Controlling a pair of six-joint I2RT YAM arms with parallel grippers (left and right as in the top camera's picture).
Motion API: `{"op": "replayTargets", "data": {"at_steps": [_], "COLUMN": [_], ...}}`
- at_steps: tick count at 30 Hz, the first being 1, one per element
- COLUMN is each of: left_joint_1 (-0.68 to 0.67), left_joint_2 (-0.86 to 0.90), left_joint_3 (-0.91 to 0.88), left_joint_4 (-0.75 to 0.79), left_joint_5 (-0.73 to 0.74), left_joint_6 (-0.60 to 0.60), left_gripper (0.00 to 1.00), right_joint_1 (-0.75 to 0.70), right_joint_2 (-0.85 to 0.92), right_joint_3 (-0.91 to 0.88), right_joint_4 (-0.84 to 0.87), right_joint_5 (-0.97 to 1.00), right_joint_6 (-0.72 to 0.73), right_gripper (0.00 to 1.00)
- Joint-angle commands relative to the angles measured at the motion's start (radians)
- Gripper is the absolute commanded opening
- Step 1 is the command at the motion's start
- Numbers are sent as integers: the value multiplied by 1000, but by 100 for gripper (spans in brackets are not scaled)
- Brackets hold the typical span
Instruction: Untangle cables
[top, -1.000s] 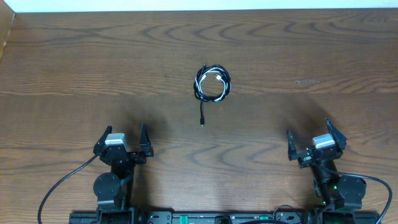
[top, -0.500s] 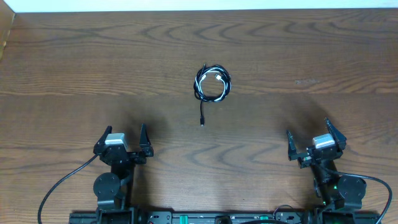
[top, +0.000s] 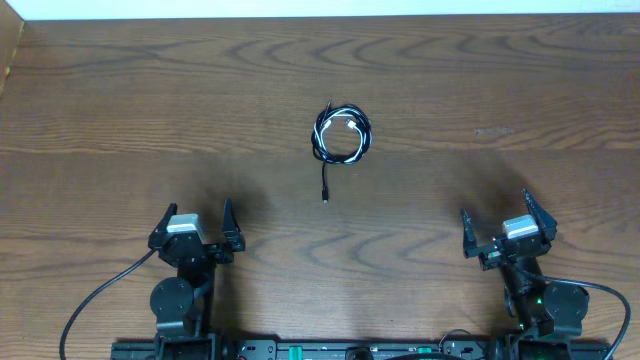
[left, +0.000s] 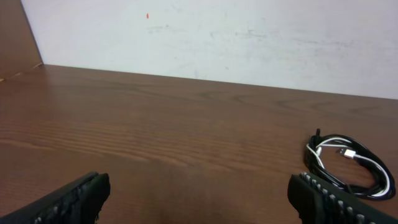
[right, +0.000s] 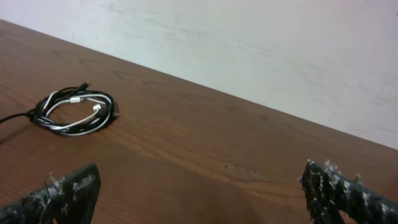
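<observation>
Dark brown wood-grain table carries the items under inspection.

Item 1: the cables. They lie as one small round coil flat on the table, about midway between the left and right edges and nearer the far edge than the near one. The coil consists of a black cord and a white cord wound together in the same ring. The order in which they cross cannot be resolved. A white end piece shows inside the ring. One straight black tail leaves the near side of the coil, runs toward the near edge and ends in a small plug resting on the wood.

Item 2: the left fingers. They are positioned about midway between the far and near edges, left of centre. They are spread wide with nothing between them, and stand well apart from the coil. The left wrist view places the coil low and to the right, beyond the fingertips.

Item 3: the right fingers. They are positioned about midway between the far and near edges, toward the right. They are likewise parted and hold nothing, well apart from the coil. The right wrist view places the coil to the left.

A pale wall rises behind the far edge.
</observation>
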Motion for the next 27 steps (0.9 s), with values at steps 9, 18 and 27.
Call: {"op": "replayTargets", "data": {"at_steps": [9,18,27], "left_joint_1": [5,5,4], "left_joint_2": [-4,20,262], "left_joint_3": [-12,43,246], "left_joint_4": [-21,-27,-89], "left_joint_5": [-4,85,173], "left_joint_6": [10,9,18], "left_gripper": [96,96,96], "right_joint_1": [6,6,6], "right_joint_2": [-5,-5,-5], "right_joint_3": [-2,-2,60], "right_joint_4": [8,8,1], "right_joint_5": [-49,-90,-142], "right_joint_6": [-5,178,320], "right_gripper": [99,99,99]}}
